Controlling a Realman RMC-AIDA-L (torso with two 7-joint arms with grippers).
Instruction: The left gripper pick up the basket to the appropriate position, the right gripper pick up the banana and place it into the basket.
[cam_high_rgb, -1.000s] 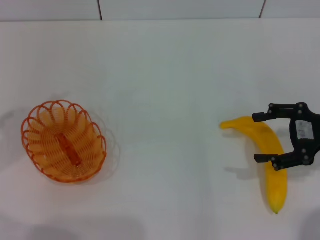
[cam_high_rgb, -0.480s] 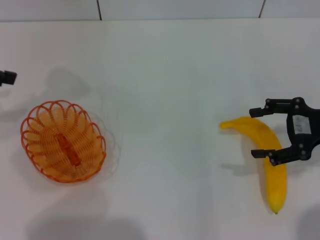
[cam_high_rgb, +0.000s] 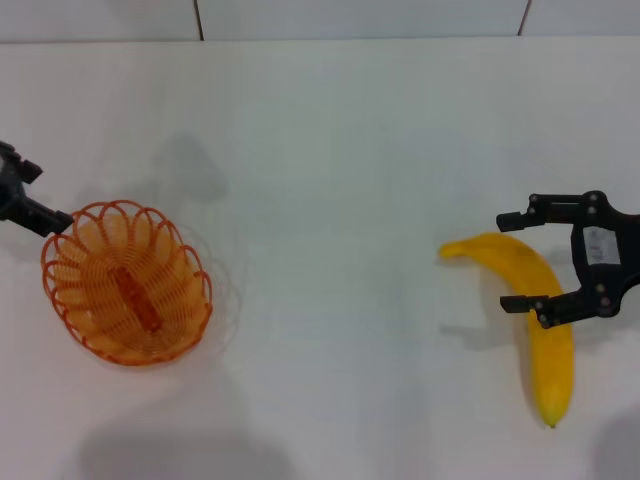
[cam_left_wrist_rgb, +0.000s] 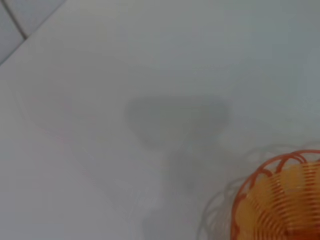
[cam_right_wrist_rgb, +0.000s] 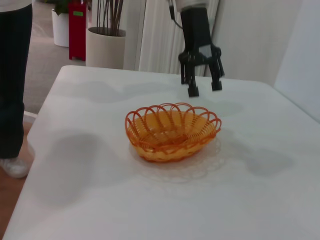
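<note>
The left gripper (cam_right_wrist_rgb: 202, 90) hangs spread and empty over the far rim of the basket (cam_high_rgb: 126, 283), poised to take its wire edge, while well right of the basket the right gripper (cam_high_rgb: 541, 257) hovers above the banana (cam_high_rgb: 535, 318), wide open, gripping nothing.

basket (cam_high_rgb: 126, 283) stood on the table (cam_high_rgb: 330, 150), at the left side | left gripper (cam_right_wrist_rgb: 202, 89) hung above the basket's far-left rim | banana (cam_high_rgb: 535, 320) lay well apart at the right | right gripper (cam_high_rgb: 520, 260) hovered above the banana
</note>
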